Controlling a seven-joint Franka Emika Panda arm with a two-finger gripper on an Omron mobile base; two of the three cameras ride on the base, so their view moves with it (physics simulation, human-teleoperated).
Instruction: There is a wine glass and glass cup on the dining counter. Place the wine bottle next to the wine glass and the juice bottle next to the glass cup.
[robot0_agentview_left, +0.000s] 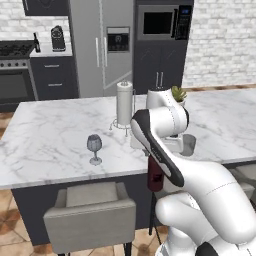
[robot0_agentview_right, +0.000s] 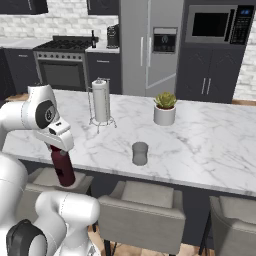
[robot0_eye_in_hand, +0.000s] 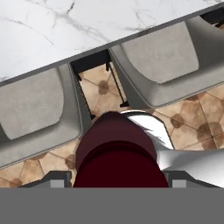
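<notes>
Item 1: stubby dark maroon juice bottle (robot0_agentview_right: 63, 169), upright, hanging off the near edge of the long white grey-veined marble dining counter (robot0_agentview_left: 45, 135), above the grey upholstered stools (robot0_agentview_left: 90, 215) & the tan tiled floor (robot0_eye_in_hand: 192, 118); we see its body from above in hand view (robot0_eye_in_hand: 116, 151). Item 2: two-finger gripper (robot0_agentview_right: 59, 146) of the white arm, clamped on the bottle's top w/ a dark finger tip either side. Item 3: clear stemmed wine glass (robot0_agentview_left: 94, 149), standing on counter nr its near edge, well apart from bottle. Item 4: small greyish stemless glass cup (robot0_agentview_right: 140, 153), on counter, to the right of the bottle in right base view. Item 5: near-black slim-necked wine bottle (robot0_agentview_left: 36, 43), on far worktop beside black coffee machine (robot0_agentview_left: 58, 38). Misc. on counter: white paper-towel roll on wire stand (robot0_agentview_right: 101, 102), small green plant in white pot (robot0_agentview_right: 164, 108).
</notes>
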